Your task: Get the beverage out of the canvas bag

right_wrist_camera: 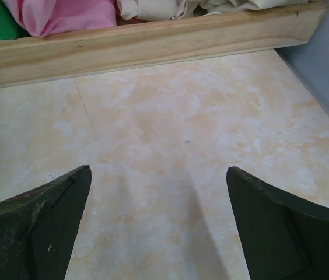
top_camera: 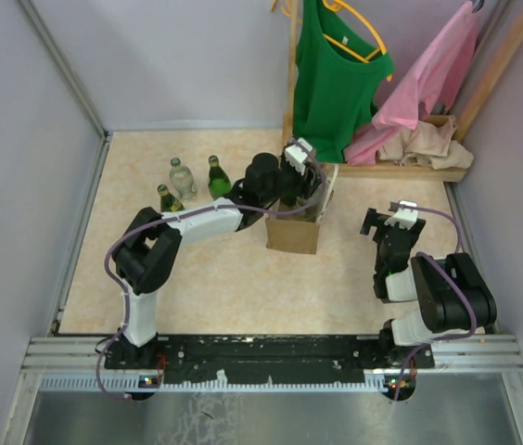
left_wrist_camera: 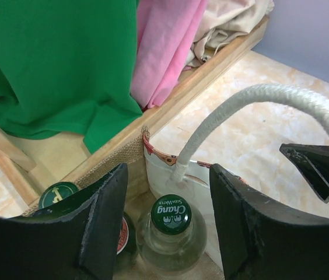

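The tan canvas bag point(top_camera: 291, 232) stands upright mid-table with white loop handles point(left_wrist_camera: 281, 96). My left gripper point(top_camera: 296, 176) hangs over its open top, jaws open. In the left wrist view the gripper point(left_wrist_camera: 167, 175) straddles a clear bottle with a green "Chang" cap point(left_wrist_camera: 171, 214) inside the bag, with its fingers on either side and apart from it. A red-labelled bottle point(left_wrist_camera: 123, 235) and a green-capped one point(left_wrist_camera: 58, 193) sit beside it, partly hidden by the left finger. My right gripper point(top_camera: 387, 221) is open and empty over bare table point(right_wrist_camera: 158, 169).
Three bottles point(top_camera: 181, 176) point(top_camera: 217, 176) point(top_camera: 167, 197) stand left of the bag. A wooden rack base point(right_wrist_camera: 153, 44) at the back right holds pink and beige cloth point(top_camera: 419, 139). A green top point(top_camera: 336, 74) hangs above it. Walls close in on both sides.
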